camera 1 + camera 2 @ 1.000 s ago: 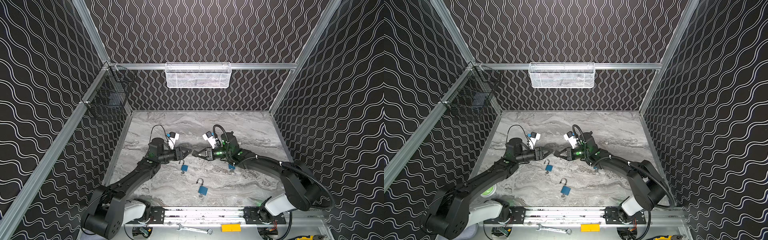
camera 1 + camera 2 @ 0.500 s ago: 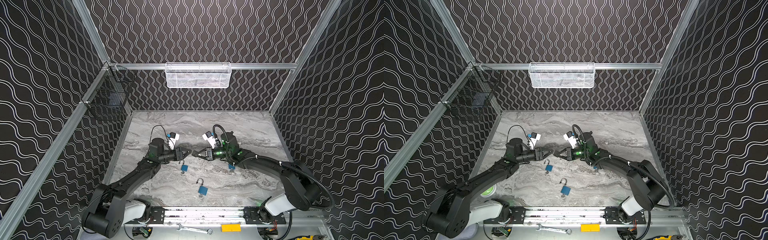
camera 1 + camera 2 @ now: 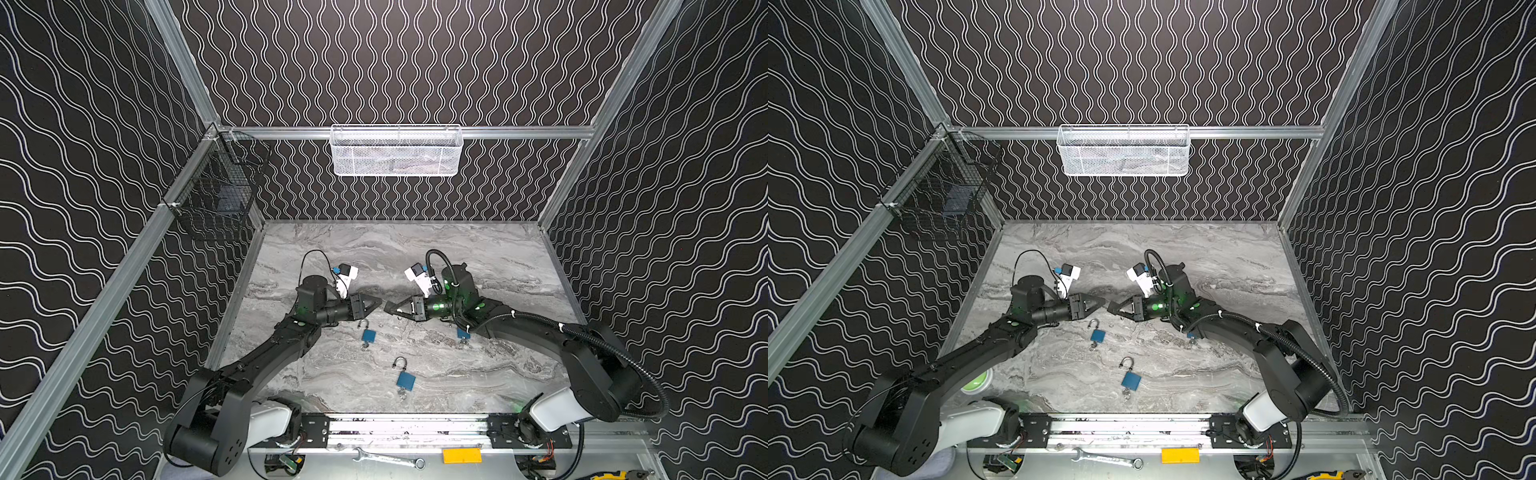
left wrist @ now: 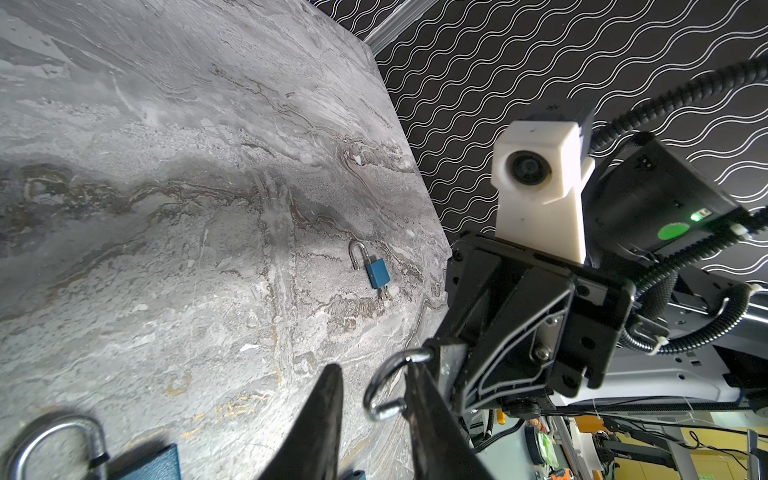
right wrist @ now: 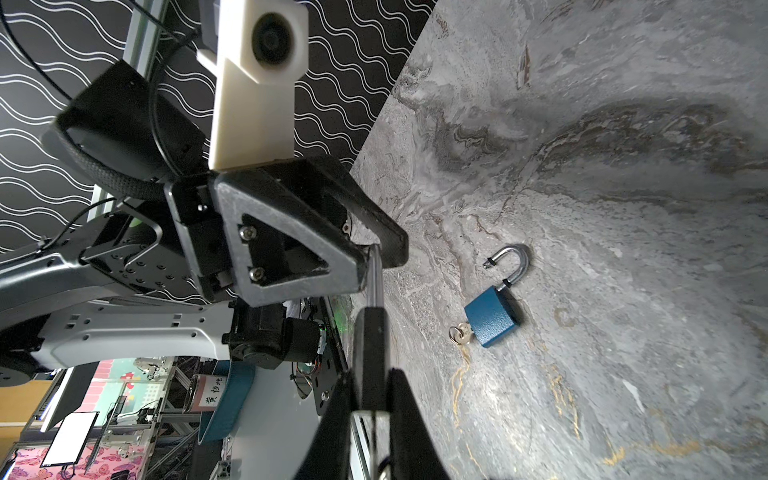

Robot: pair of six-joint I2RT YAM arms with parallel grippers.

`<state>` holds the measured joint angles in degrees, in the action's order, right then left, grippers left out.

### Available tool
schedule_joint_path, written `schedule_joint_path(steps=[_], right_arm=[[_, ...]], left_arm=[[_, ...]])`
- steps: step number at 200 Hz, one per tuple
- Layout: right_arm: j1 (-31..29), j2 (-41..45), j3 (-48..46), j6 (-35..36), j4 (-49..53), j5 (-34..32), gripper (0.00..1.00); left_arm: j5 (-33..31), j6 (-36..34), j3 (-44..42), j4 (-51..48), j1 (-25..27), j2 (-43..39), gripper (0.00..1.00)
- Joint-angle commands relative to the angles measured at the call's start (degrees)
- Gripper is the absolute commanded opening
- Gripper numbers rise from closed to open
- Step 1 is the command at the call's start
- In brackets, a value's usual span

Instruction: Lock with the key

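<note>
Right hand (image 3: pixel 386 308) grips a padlock (image 5: pixel 376 282), its open shackle (image 4: pixel 384 388) pointing at the left hand (image 3: pixel 379 302), whose parted fingers (image 4: pixel 324 415) straddle it.

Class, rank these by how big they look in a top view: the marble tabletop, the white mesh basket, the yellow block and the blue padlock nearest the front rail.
1. marble tabletop
2. white mesh basket
3. yellow block and blue padlock: too alike to rank.
</note>
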<state>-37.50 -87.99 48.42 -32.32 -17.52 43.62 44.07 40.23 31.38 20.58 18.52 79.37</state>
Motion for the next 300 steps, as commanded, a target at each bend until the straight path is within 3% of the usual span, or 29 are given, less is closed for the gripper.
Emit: schedule_joint_path(steps=[1, 91, 206, 259, 300], right_arm=[[-0.04, -0.11, 0.17, -0.18, -1.91, 0.84, 0.00], [-0.06, -0.18, 0.36, -0.21, -2.00, 1.03, 0.00], [0.01, -0.46, 1.19, -2.98, -3.57, 2.69, 0.00], [0.89, -1.40, 2.06, -9.61, -8.06, 4.76, 0.00], [0.91, -1.16, 3.44, -10.23, -7.17, 5.16, 0.00]], left_arm=[[1.53, 0.59, 0.35, 3.21, -0.07, 0.10, 0.29], [1.19, -0.06, 0.55, 1.92, -0.07, 0.18, 0.20], [0.63, -1.88, 1.01, 0.08, 0.02, 1.75, 0.00], [1.46, -1.30, -0.32, 2.30, 0.02, 0.92, 0.00], [2.51, 1.10, -1.34, 6.13, 0.03, 2.05, 0.00]])
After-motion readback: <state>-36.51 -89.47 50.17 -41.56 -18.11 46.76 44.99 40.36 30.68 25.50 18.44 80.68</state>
